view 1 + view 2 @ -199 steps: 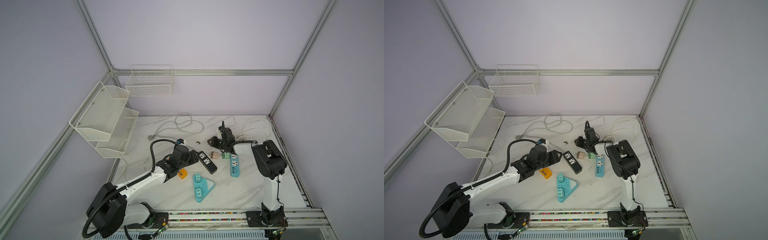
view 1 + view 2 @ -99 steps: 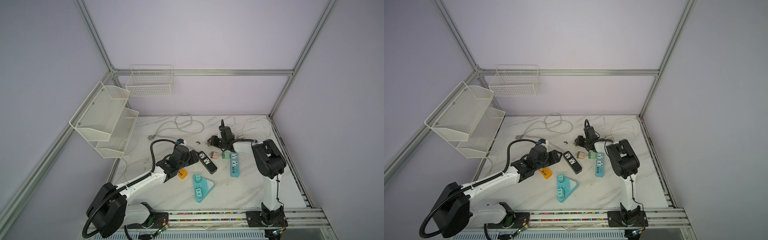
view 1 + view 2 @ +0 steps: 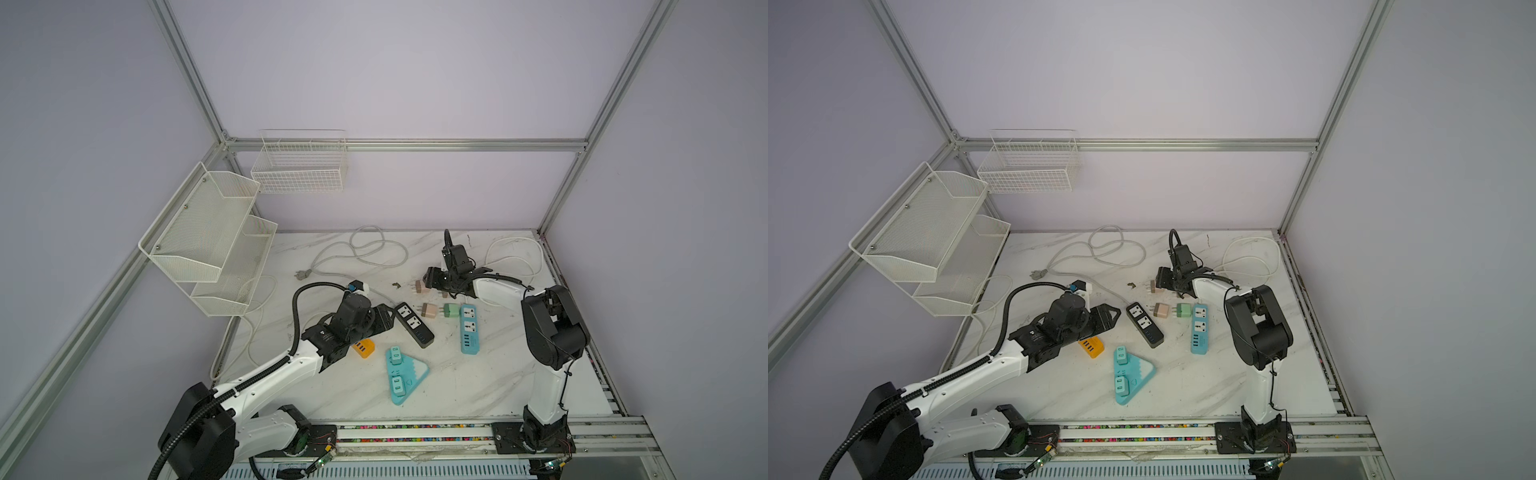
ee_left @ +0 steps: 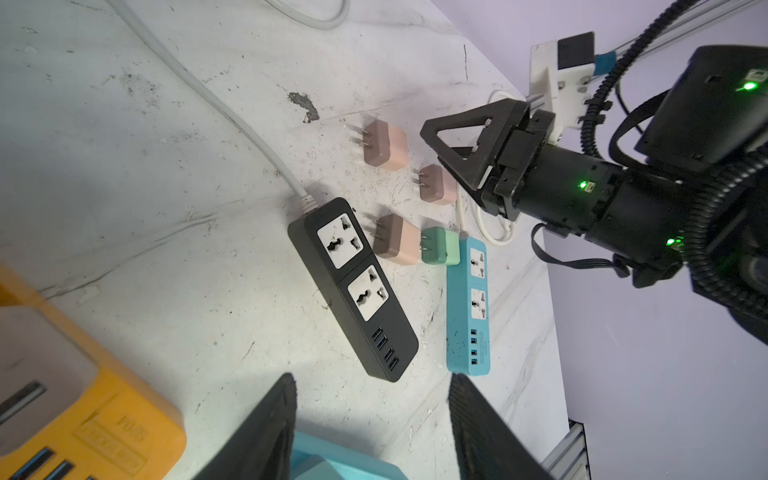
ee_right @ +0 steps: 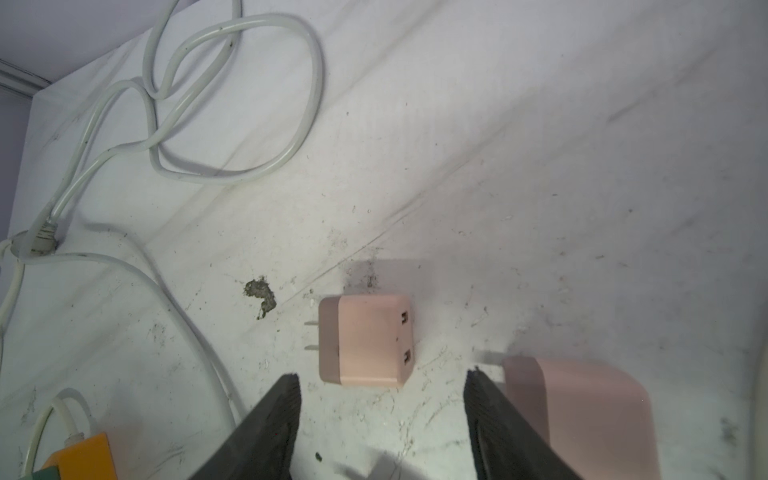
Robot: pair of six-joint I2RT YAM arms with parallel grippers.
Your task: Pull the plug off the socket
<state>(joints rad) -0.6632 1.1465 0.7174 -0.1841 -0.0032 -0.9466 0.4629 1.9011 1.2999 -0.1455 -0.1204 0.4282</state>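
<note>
Since a second ago the left claw [image 3: 385,318] has stayed half spread and empty, hovering just left of the black power strip [image 3: 414,324] at mid-frame in both top views. Further right, the right claw [image 3: 430,277] has gone from pressed together to spread. A pink plug [image 5: 365,340] lies flat on the table [image 3: 478,386] just ahead of its fingers [image 5: 270,428], touching neither. A second pink plug [image 5: 582,407] lies just beside one finger.

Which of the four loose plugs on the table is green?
The green plug at the end of the blue power strip; the other three are pink.
</note>
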